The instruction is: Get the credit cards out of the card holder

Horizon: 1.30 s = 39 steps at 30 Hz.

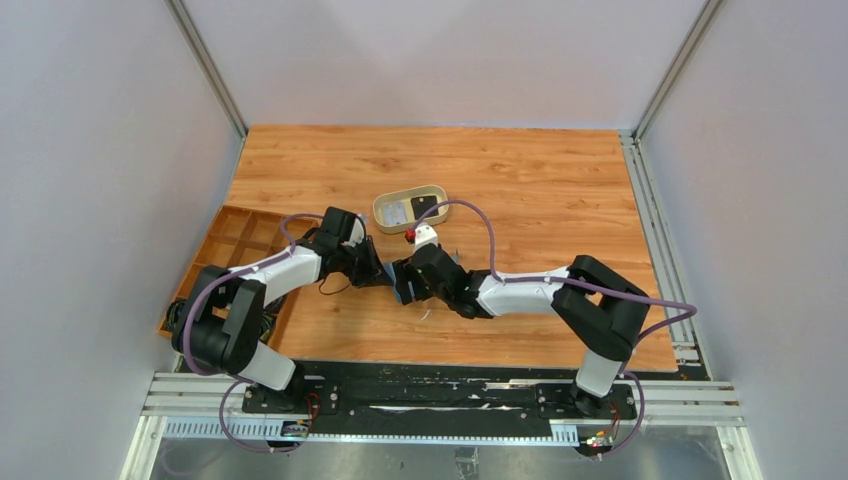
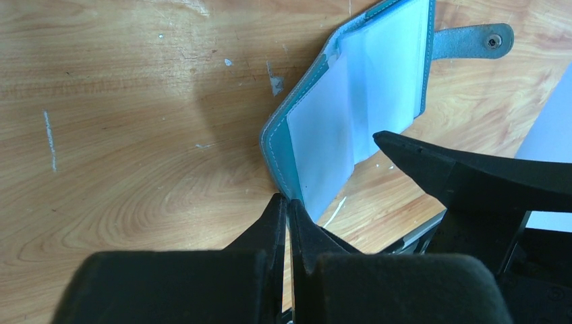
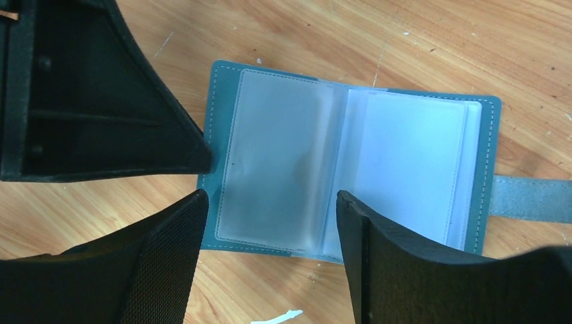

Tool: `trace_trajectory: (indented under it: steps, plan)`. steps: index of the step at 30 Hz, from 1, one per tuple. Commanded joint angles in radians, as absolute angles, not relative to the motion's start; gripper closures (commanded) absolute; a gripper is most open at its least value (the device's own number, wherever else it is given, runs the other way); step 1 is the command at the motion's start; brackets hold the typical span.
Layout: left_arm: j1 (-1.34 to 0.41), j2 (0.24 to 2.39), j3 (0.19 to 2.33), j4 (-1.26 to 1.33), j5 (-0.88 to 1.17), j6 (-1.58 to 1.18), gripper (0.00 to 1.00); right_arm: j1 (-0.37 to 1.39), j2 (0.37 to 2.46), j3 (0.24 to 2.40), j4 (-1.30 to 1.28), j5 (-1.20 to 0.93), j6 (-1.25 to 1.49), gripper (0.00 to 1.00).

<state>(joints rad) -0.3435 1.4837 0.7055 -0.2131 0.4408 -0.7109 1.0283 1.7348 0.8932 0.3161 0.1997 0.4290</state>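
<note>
Close to the robot, the two arms reach in and meet in the middle of the table (image 1: 540,190). The left claw (image 2: 288,201) is clenched tight, and it looks like it is pinching the very edge of the card holder (image 3: 340,135). The card holder lies open on the wood right under both claws, with its little snap tab (image 3: 533,199) sticking out to one side. The right claw (image 3: 270,196) is wide open and holds nothing. Its two fingers hang on each side of one page of the holder. I cannot tell how many credit cards there are in the clear pockets, if any. The left claw has only a tiny bit of the edge, so it could slip. Then the holder might slide or flip shut when the other claw pulls. Farther away sits a beige tray (image 1: 380,212).
</note>
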Motion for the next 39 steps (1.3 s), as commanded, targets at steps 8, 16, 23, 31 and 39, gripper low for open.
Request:
trace_trajectory:
  steps: [8,16,23,31,39]
  plan:
    - [-0.345,1.483,0.707,-0.223,0.437,-0.698,1.0,1.006,1.77,0.916,0.294,0.194,0.421,0.27]
    - [-0.345,1.48,0.705,-0.221,0.439,-0.703,1.0,1.007,1.817,0.945,0.264,0.203,0.41,0.27]
    - [-0.345,1.474,0.71,-0.236,0.439,-0.698,1.0,1.007,1.804,0.956,0.222,0.297,0.372,0.27]
    - [-0.345,1.479,0.714,-0.237,0.445,-0.696,1.0,0.996,1.792,0.987,0.187,0.444,0.257,0.27]
    - [-0.345,1.478,0.712,-0.238,0.445,-0.69,1.0,0.969,1.74,1.0,0.173,0.55,0.171,0.26]
